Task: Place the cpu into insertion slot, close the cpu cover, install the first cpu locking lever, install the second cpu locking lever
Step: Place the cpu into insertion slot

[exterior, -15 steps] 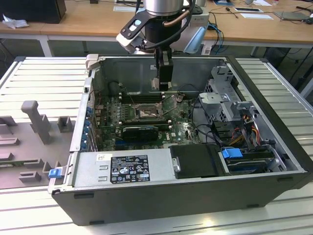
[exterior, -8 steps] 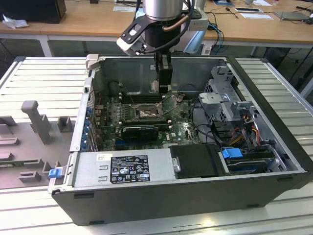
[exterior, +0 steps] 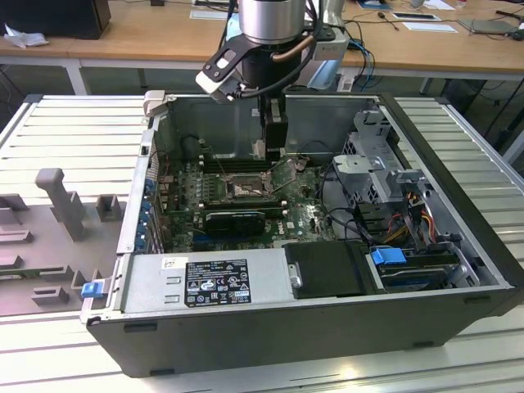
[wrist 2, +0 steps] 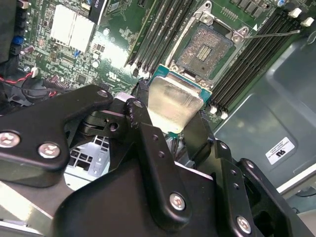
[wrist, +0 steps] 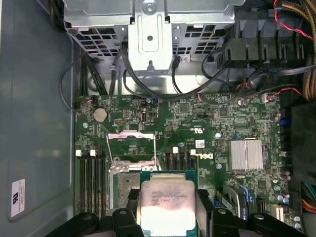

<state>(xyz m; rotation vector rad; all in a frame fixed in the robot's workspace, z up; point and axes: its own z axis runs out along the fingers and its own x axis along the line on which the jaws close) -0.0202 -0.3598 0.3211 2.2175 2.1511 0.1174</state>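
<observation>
Gripping the cpu by two opposite edges, the tool is closed on the chip, with a black finger on each side and the silvery metal top facing the cameras in both wrist views. The chip hangs level, clear of the board, and touches nothing but the fingers.

In the exterior view the tool reaches down into the open computer case, over the far part of the green motherboard. The insertion slot lies just beyond the chip, bare, with its dark pin field exposed inside the silver rim. The cpu is not yet seated. The cpu cover stands tilted up at the slot's edge toward the exterior view's right. A thin wire locking lever sticks out beside the slot, unlatched. Long black memory slots run along both sides of the slot.

The chip looks light and stiff, so its weight should be no trouble. The smooth metal top is probably slippery, and the underside and the slot's pins are likely delicate. The thin side edges therefore seem the right place to hold it, as here, and it should be kept flat. The case rests on a ribbed grey table
</observation>
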